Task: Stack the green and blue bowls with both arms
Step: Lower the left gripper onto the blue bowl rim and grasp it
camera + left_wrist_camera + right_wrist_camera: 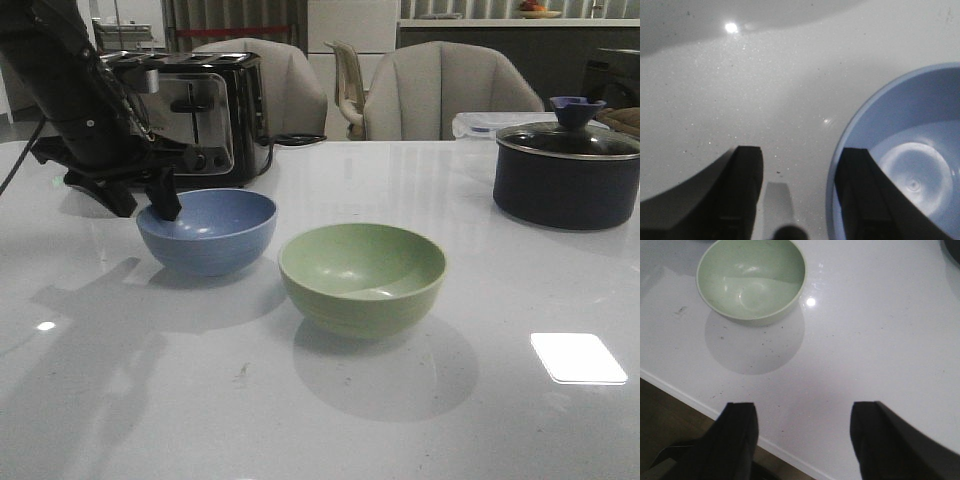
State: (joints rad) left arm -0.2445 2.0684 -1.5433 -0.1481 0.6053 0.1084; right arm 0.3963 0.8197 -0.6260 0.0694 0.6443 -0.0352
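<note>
Front view: blue bowl (206, 231) sits upright on the white table (480, 330), w/ green bowl (362, 277) just beside it at approx. 4 o'clock, the two apart, not touching, not stacked. Left arm (70, 90) comes in from 10 o'clock; left gripper (150, 200) is at the blue bowl's rim on the 9 o'clock side. Left wrist view: gripper fingers spread, straddling the rim, one finger (862, 195) inside the bowl (910, 165), the other (742, 192) outside over bare table; not pinching the wall. Right wrist view: right gripper (805, 440) also spread, holding nothing, hanging over the table's near edge, well apart from the green bowl (751, 279). Right arm not seen in front view. Background, front view: toaster (205, 110) behind blue bowl at 12 o'clock; dark lidded pot (566, 172) at approx. 2 o'clock from green bowl, well apart.
</note>
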